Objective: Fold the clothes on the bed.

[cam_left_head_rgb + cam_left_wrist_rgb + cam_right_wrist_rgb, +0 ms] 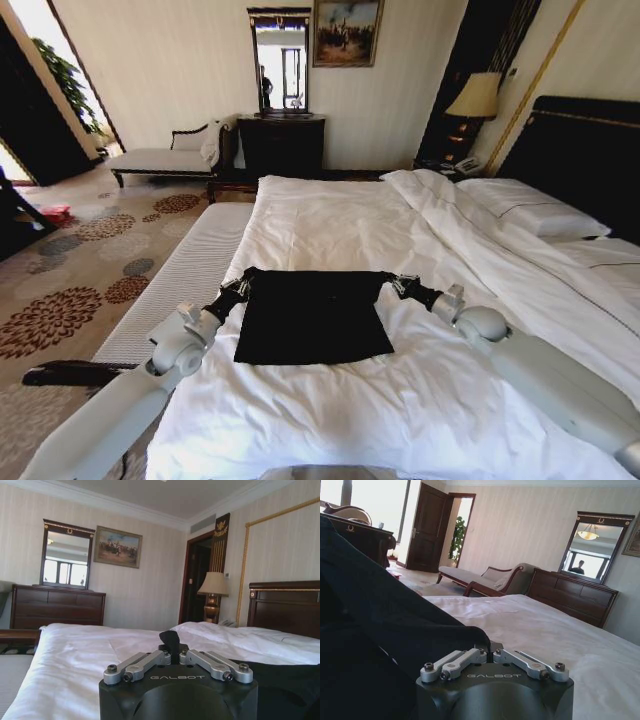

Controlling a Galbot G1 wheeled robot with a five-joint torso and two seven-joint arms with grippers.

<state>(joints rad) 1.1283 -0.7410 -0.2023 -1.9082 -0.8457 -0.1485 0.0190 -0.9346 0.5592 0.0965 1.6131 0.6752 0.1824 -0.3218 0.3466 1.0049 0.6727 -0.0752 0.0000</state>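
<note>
Now both grippers — left gripper (243, 281), right gripper (392, 281) — pinching clothes (312, 315) corners over bed (330, 215).

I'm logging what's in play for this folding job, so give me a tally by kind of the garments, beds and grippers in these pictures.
Black top, held up over the duvet: 1
Bed: 1
Grippers, the left gripper and the right gripper, each shut on a far corner of the top: 2
Total: 4
</note>
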